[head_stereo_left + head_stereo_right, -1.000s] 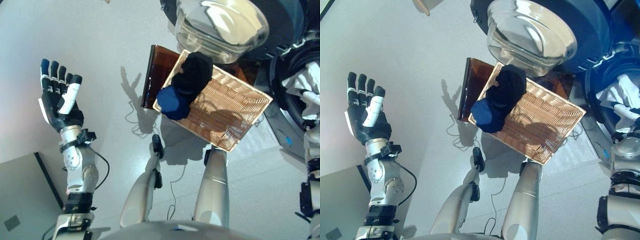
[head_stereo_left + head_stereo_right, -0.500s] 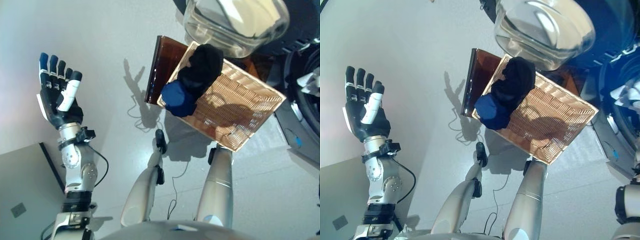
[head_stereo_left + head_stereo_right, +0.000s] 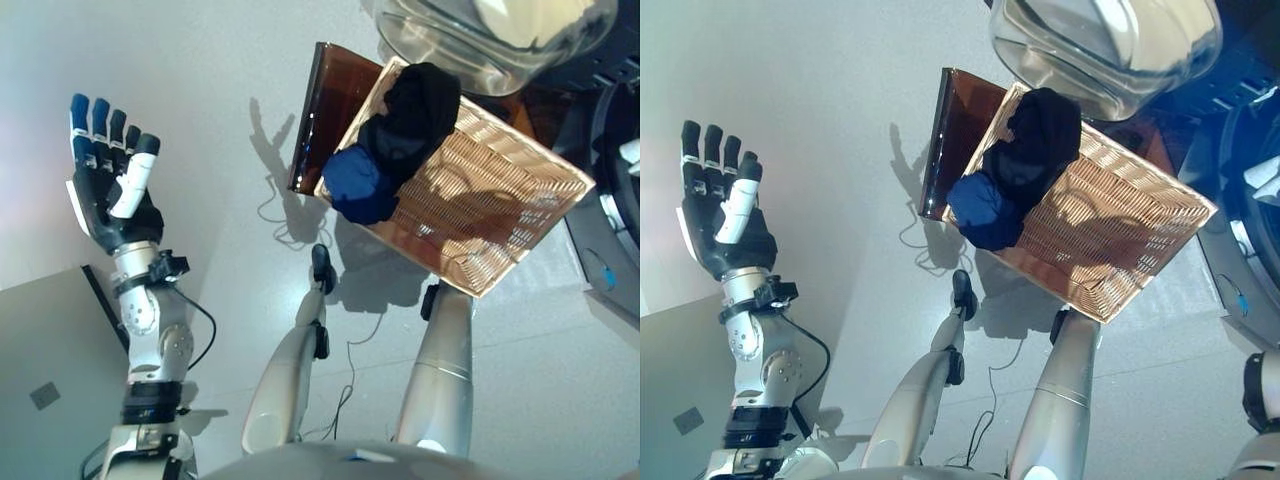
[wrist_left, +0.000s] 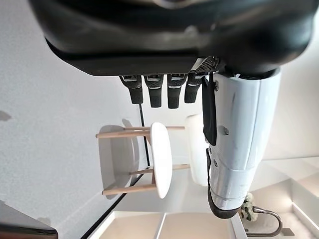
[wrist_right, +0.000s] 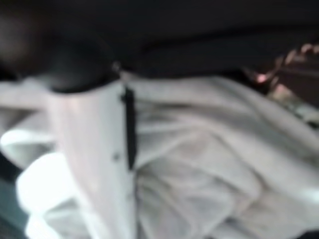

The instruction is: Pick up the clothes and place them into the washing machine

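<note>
Pale grey floor (image 3: 220, 90) spreads under everything. Well beyond the fingertips of the left hand (image 3: 108, 190), which is raised with fingers straight and spread, holding nothing, a woven basket (image 3: 500, 215) rests on a brown board (image 3: 335, 105). At the basket's left end lie a black garment (image 3: 415, 115) and, touching it, a bunched blue garment (image 3: 358, 187) hanging over the rim. A washing machine's glass door (image 3: 1105, 45) stands open just past the basket. In its wrist view the right hand (image 5: 89, 144) shows only its white-covered thumb against crumpled white cloth (image 5: 209, 164); its fingers cannot be made out.
</note>
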Motion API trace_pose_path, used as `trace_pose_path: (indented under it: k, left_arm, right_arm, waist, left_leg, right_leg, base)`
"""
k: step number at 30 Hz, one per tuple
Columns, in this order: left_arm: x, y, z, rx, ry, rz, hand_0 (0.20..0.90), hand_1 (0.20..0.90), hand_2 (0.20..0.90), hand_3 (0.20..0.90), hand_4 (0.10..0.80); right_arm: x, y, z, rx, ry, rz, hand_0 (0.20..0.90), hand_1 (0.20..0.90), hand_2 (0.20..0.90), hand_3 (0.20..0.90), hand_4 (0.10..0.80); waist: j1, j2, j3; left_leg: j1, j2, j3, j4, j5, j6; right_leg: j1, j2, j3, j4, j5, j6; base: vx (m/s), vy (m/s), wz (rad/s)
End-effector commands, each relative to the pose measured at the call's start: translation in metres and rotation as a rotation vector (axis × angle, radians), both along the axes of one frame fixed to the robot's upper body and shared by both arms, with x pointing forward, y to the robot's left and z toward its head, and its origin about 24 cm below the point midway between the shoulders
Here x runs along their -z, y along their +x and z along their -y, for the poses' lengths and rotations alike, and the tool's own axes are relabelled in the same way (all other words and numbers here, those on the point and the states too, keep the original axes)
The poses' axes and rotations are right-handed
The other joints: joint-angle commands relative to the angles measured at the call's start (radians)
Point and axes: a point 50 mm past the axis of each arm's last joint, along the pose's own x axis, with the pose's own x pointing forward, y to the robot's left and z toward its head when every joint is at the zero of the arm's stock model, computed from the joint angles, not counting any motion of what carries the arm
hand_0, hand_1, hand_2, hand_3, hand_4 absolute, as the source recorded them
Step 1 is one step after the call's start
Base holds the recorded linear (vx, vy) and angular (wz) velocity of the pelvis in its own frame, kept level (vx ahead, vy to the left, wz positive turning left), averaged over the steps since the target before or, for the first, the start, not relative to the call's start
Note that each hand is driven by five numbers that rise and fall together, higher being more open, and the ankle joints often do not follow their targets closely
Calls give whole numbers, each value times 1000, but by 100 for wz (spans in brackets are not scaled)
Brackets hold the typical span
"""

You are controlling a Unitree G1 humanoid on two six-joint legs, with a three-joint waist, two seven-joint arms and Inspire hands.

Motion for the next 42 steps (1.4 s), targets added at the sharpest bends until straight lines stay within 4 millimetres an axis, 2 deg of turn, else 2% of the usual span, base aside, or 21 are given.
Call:
trace_pose_path:
  k: [1,5,8,14,17,18,19,20,28,33,36,37,38,39,40,41,42]
  left_arm:
    - [-41,-22,-20,-110,46,231,900,900,900,900,800]
    - [-42,-24,-26,-154,23,234,900,900,900,900,800]
    - [-40,-22,-27,-169,1,231,900,900,900,900,800]
    - [-43,-22,-26,-173,4,246,900,900,900,900,800]
    - [-42,-23,-27,-184,2,241,900,900,900,900,800]
    - [-41,-23,-27,-188,1,234,900,900,900,900,800]
    - [-41,-24,-27,-190,7,231,900,900,900,900,800]
    - [-41,-24,-27,-190,8,231,900,900,900,900,800]
    - [-41,-25,-30,-211,0,235,900,900,900,900,800]
    - [-40,-27,-34,-236,-7,236,900,900,900,900,800]
    - [-39,-27,-35,-245,-16,234,900,900,900,900,800]
    - [-39,-26,-34,-242,-14,232,900,900,900,900,800]
    - [-39,-26,-34,-242,-12,232,900,900,900,900,800]
    - [-39,-26,-33,-241,-11,229,900,900,900,900,800]
    - [-39,-23,-31,-233,-7,224,900,900,900,900,800]
    - [-39,-23,-32,-233,-6,224,900,900,900,900,800]
    - [-38,-22,-31,-227,-2,215,900,900,900,900,800]
  right_arm:
    - [-9,0,2,31,-63,-90,900,900,900,900,800]
    - [-18,3,-1,48,-156,-131,900,900,900,900,800]
    - [-20,-3,2,88,-201,-153,900,900,900,900,800]
    - [-12,-11,8,167,-320,-382,900,900,900,900,800]
    - [-16,-10,8,189,-357,-438,900,900,900,900,800]
    - [-18,-8,6,178,-366,-426,840,840,840,840,757]
    - [-20,-7,5,171,-369,-400,293,293,293,293,367]
    - [-19,-7,5,171,-368,-400,200,200,200,200,300]
    - [-21,4,-6,104,-377,-298,200,200,200,200,300]
    - [-10,18,-24,-8,-300,-131,200,200,200,200,300]
    - [15,26,-36,-80,-228,-104,200,200,200,200,300]
    - [36,30,-44,-120,-145,-98,200,200,200,200,300]
    - [37,30,-44,-121,-143,-97,200,200,200,200,300]
    - [44,31,-46,-124,-69,-46,200,200,200,200,300]
    - [62,32,-48,-112,124,87,200,200,200,200,300]
    - [62,32,-48,-113,126,89,200,200,200,200,300]
    - [70,34,-53,-116,230,180,200,200,200,200,300]
  waist:
    - [-4,6,-25]
    - [-13,5,-26]
    - [-20,6,-25]
    - [-20,18,-21]
    - [-17,22,-16]
    - [-18,22,-13]
    - [-20,22,-10]
    - [-20,22,-10]
    - [-32,15,-10]
    - [-40,7,-10]
    - [-40,-1,-9]
    - [-40,-5,-8]
    - [-40,-6,-9]
    - [-40,-8,-9]
    - [-37,-9,-11]
    - [-36,-10,-11]
    - [-34,-10,-13]
  left_leg:
    - [18,11,-25,-13,-83,-113]
    - [30,10,-21,-13,-87,-113]
    - [39,8,-19,-13,-92,-109]
    - [36,6,-22,-13,-89,-110]
    - [32,9,-19,-13,-89,-111]
    - [31,10,-18,-13,-88,-111]
    - [29,13,-16,-13,-89,-111]
    - [29,13,-16,-13,-89,-111]
    - [39,13,-13,-13,-94,-106]
    - [46,13,-17,-13,-100,-101]
    - [50,13,-21,-13,-102,-98]
    - [53,14,-22,-13,-102,-96]
    - [54,14,-22,-13,-102,-96]
    - [55,15,-23,-13,-103,-96]
    - [58,15,-22,-13,-104,-94]
    - [58,15,-21,-13,-104,-94]
    - [61,15,-21,-13,-106,-93]
  right_leg:
    - [76,17,24,-128,57,27]
    - [86,20,27,-136,61,27]
    - [93,19,29,-141,64,29]
    - [93,13,33,-145,63,31]
    - [81,16,36,-137,62,30]
    - [79,18,36,-135,62,30]
    - [76,20,35,-133,62,30]
    - [76,20,35,-133,62,30]
    - [79,24,36,-132,65,32]
    - [89,24,30,-137,65,34]
    - [98,24,28,-139,63,32]
    - [103,24,24,-138,62,31]
    - [103,24,24,-138,62,31]
    - [107,24,23,-139,61,31]
    - [110,24,21,-140,58,31]
    - [110,24,21,-141,58,31]
    - [116,25,19,-145,56,31]
  base:
    - [0,0,0]
    - [17,26,-10]
    - [7,17,-4]
    - [0,0,0]
    - [0,-5,-5]
    - [7,-10,-7]
    - [7,-10,-6]
    - [10,-16,-5]
    - [0,0,0]
    - [0,0,0]
    - [0,0,0]
    - [0,0,0]
    - [0,0,0]
    - [0,0,0]
    - [0,0,0]
    - [0,0,0]
    - [0,0,0]
